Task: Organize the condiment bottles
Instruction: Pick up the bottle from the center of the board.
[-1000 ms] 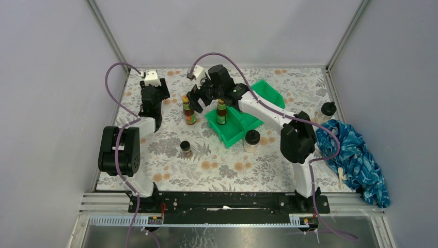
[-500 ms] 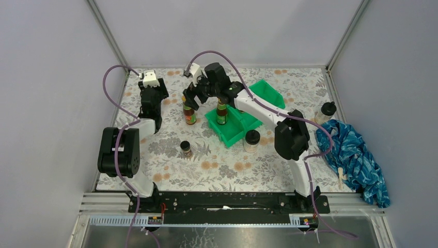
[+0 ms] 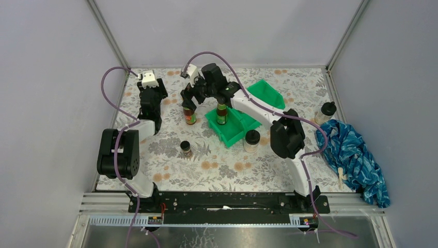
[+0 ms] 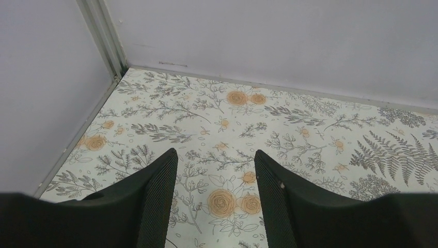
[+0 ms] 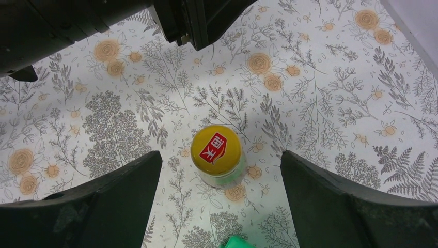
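This is a robotics lab test cell, not a lived-in room. Plain pale grey wall panels (image 3: 217, 31) close in the work surface on three sides, joined at the corners by bare aluminium frame posts (image 3: 106, 33). Two black-and-white jointed robot arms, the left arm (image 3: 120, 155) and the right arm (image 3: 289, 138), are bolted to a black metal mounting rail (image 3: 227, 200) at the near edge. Loose purple cables (image 3: 209, 52) loop over them. A white floral-printed tablecloth (image 3: 222, 168) covers the table. The household items on it look like staged props: a brown yellow-capped condiment bottle (image 3: 189, 114), a green plastic divided bin (image 3: 233, 129) and a crumpled blue patterned cloth (image 3: 356, 155).
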Robot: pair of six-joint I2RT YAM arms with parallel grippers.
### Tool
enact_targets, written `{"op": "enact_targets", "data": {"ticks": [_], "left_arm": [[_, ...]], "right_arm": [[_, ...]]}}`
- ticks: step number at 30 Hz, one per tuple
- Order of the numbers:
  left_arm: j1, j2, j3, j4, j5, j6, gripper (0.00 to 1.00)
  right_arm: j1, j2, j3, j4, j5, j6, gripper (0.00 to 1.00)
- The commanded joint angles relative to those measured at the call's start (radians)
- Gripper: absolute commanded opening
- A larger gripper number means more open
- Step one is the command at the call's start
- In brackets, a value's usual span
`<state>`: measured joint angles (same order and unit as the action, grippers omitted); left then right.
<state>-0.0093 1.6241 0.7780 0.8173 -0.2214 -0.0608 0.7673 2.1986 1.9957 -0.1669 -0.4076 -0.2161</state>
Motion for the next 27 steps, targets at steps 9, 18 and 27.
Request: {"op": "enact_targets", "data": {"ticks": [9,18,27], "left_arm": [[0.006,-0.02,-0.022,0.077,-0.034,-0.002,0.61],[0.004,-0.021,-0.025,0.087,-0.038,0.004,0.61],[0.001,-0.017,-0.025,0.093,-0.044,0.01,0.61]], "right_arm": [[0.012,0.044,0.081,0.028,-0.033,0.01,0.89],[0.014,0.062,0.097,0.032,-0.044,0.012,0.84],[0.013,0.081,0.118,0.028,-0.054,0.011,0.71]]}}
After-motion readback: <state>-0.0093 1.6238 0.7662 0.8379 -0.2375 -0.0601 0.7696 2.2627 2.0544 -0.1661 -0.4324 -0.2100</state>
